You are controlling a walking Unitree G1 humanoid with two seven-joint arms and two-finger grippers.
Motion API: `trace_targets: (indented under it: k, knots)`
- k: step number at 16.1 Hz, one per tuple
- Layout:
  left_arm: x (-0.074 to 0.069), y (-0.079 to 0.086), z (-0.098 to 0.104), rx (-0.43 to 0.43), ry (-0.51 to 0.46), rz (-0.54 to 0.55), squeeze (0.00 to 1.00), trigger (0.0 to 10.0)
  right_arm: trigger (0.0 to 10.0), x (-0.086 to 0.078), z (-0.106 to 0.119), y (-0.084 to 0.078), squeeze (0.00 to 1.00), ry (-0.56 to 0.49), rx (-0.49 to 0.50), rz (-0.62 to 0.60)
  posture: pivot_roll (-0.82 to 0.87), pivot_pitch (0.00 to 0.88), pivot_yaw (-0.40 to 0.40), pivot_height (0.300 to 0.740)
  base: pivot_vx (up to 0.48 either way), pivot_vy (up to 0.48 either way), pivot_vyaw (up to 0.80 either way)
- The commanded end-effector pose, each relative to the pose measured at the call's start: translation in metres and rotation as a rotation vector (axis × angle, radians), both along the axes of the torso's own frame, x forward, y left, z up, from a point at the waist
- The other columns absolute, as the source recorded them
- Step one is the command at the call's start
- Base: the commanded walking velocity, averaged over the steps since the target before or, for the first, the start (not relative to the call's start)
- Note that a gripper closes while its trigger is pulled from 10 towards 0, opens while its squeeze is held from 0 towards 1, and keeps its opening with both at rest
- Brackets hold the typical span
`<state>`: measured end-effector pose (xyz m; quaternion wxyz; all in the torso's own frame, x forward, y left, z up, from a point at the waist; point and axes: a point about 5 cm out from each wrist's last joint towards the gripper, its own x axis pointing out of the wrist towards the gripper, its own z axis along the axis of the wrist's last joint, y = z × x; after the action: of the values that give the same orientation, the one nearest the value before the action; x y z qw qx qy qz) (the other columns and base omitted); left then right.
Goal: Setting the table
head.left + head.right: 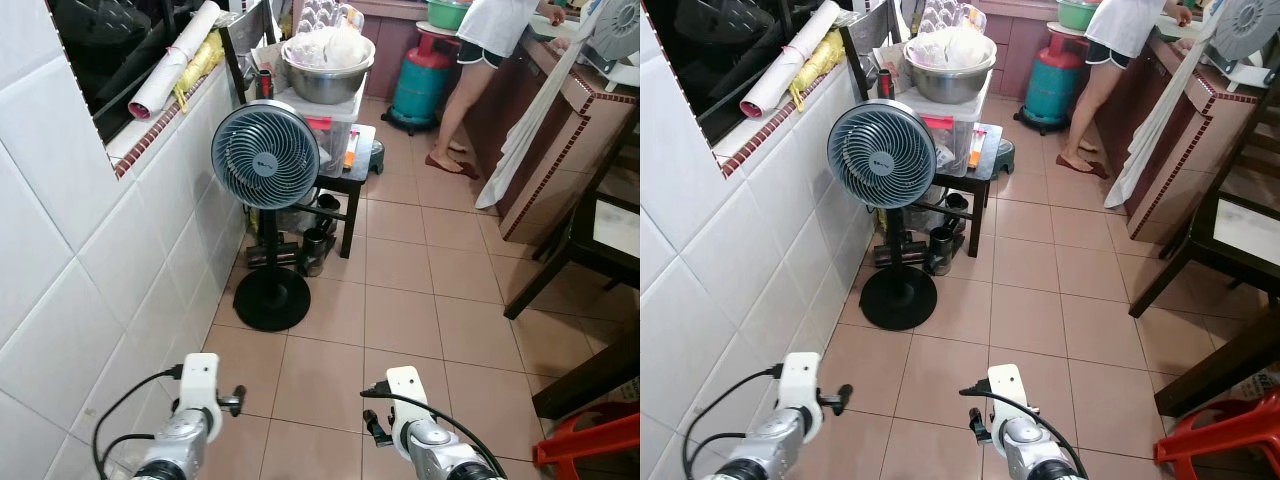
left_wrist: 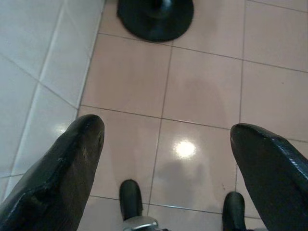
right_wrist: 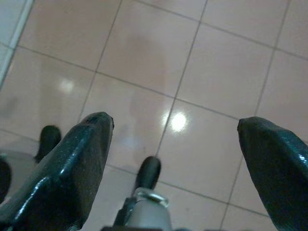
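Both arms hang low over the pink tiled floor; their silver wrists, left and right, show at the bottom of the eye views. My left gripper is open, its black fingers spread wide over bare tiles near the fan's base. Open too is my right gripper, with nothing between its fingers. A dark wooden chair with a pale seat stands at the right edge. On a plastic box at the back left sits a large steel bowl.
A standing fan on a round black base stands by the white tiled wall. Behind it is a low black table with pots. A person stands at the counter beside a green gas cylinder. A red stool is at bottom right.
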<state>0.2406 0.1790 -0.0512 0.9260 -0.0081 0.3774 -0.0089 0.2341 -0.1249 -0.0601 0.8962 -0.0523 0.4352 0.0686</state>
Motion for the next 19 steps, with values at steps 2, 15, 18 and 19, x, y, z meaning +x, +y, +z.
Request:
trace_targets:
  k: [2,15,18,19]
  knots:
    - [0.001,-0.002,0.001,0.006,0.001,-0.050,0.00,10.0,10.0,0.000,0.000,-0.005,0.00,-0.025,-0.025,-0.012,0.12,0.000,-0.027,0.740,0.000,0.000,0.00]
    - [0.017,-0.035,0.016,0.075,-0.150,-0.354,0.00,10.0,10.0,0.011,0.015,-0.034,0.00,-0.248,0.065,-0.110,-0.04,0.000,0.053,0.740,0.000,0.000,0.00]
    - [0.035,-0.027,0.041,0.035,-0.377,-0.279,0.00,10.0,10.0,0.035,0.042,-0.038,0.00,-0.436,0.138,-0.083,-0.01,0.000,-0.001,0.740,0.000,0.000,0.00]
    - [0.036,-0.022,0.045,0.046,-0.412,-0.253,0.00,10.0,10.0,0.038,0.047,-0.040,0.00,-0.481,0.162,-0.078,0.01,0.000,-0.019,0.740,0.000,0.000,0.00]
